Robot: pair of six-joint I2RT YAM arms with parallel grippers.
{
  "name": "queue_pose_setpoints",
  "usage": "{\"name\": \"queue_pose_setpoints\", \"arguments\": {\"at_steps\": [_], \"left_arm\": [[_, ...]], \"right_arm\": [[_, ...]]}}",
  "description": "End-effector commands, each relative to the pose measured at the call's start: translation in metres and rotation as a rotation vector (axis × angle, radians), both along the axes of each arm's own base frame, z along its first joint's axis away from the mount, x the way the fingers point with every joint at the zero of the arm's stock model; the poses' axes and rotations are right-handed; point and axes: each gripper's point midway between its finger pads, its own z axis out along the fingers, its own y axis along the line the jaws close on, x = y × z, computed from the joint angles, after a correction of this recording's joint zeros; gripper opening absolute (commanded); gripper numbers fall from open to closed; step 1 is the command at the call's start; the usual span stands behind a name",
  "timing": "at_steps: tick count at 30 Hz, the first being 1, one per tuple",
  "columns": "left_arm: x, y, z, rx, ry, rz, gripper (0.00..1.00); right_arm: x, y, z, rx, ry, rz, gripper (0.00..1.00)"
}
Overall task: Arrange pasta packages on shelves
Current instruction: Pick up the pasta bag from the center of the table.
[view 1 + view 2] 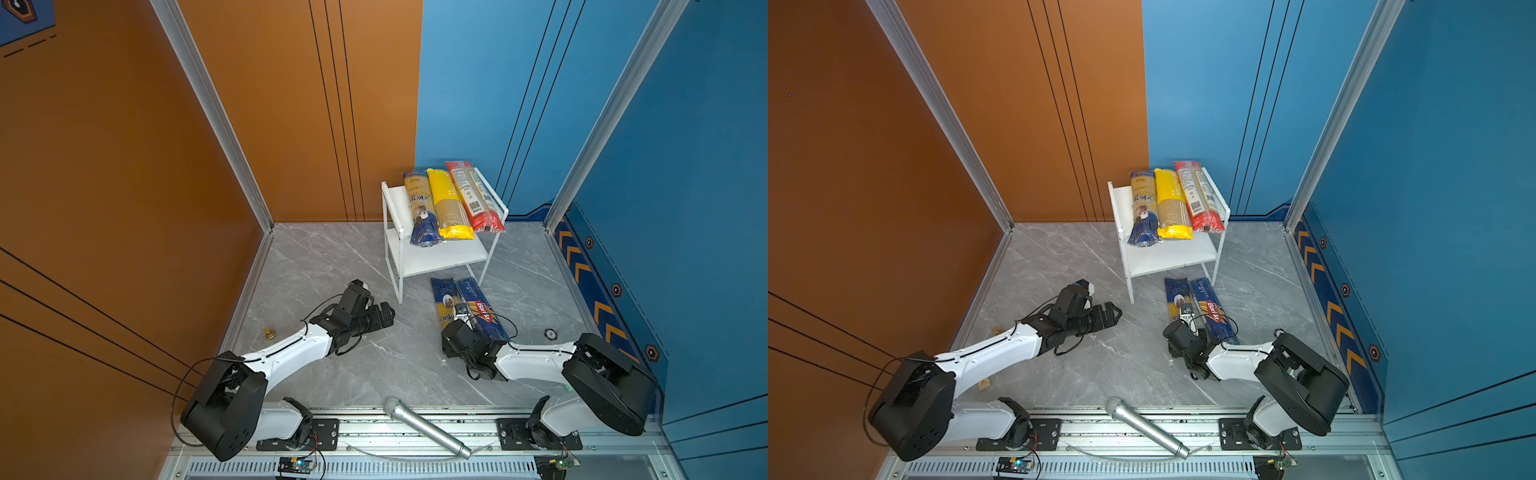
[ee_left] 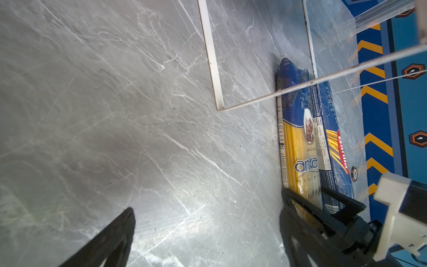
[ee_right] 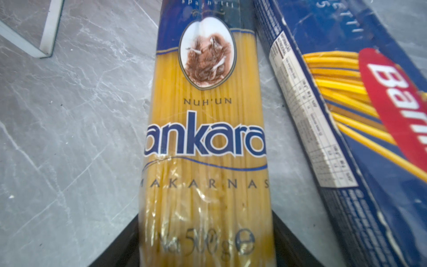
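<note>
Right gripper (image 3: pixel 205 217) sits low over the floor ankara bag (image 3: pixel 205 143), one jaw on each side of its narrow width. The wrist view is too close for me to tell whether the jaws already pinch the film or only flank it. Left gripper (image 2: pixel 208 200) hangs wide open over bare tabletop (image 1: pixel 332 257), holding nothing. The floor ankara bag lies flat just in front of the rack (image 1: pixel 440 259), side by side with the Barilla bag (image 3: pixel 346 115), and the two look to be touching along part of their length. The upper board already carries the shelved ankara bag (image 1: pixel 422 208), the yellow bag (image 1: pixel 446 203) and the red bag (image 1: pixel 473 195). The lower board is bare, so I judge it the place for these last two. I expect this bag to be moderately heavy. It should be stiff along its length because the strands are packed tight, but brittle if bent, and the glossy film can slide under the jaws. I want the hold across the width and close to mid-length, so that neither end sags or levers the strands. From above the jaws seem well past there, toward the near end, though the arm hides that end. A firm, not crushing, squeeze should do, and the bag should stay level going in.
</note>
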Motion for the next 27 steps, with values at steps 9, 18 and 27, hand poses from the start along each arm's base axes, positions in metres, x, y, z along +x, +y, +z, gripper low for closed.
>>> {"name": "queue_pose_setpoints", "arguments": {"at_steps": [9, 18, 27], "left_arm": [[-0.003, 0.001, -0.004, 0.021, 0.008, -0.011, 0.98], [-0.004, 0.0, -0.004, 0.019, 0.006, -0.013, 0.98], [-0.005, 0.001, -0.005, 0.021, 0.007, -0.014, 0.98]], "right_arm": [[-0.059, -0.025, -0.06, -0.083, 0.285, 0.058, 0.55], [-0.057, -0.018, -0.057, -0.052, 0.279, 0.07, 0.41], [-0.055, -0.012, -0.047, -0.01, 0.267, 0.081, 0.2]]}}
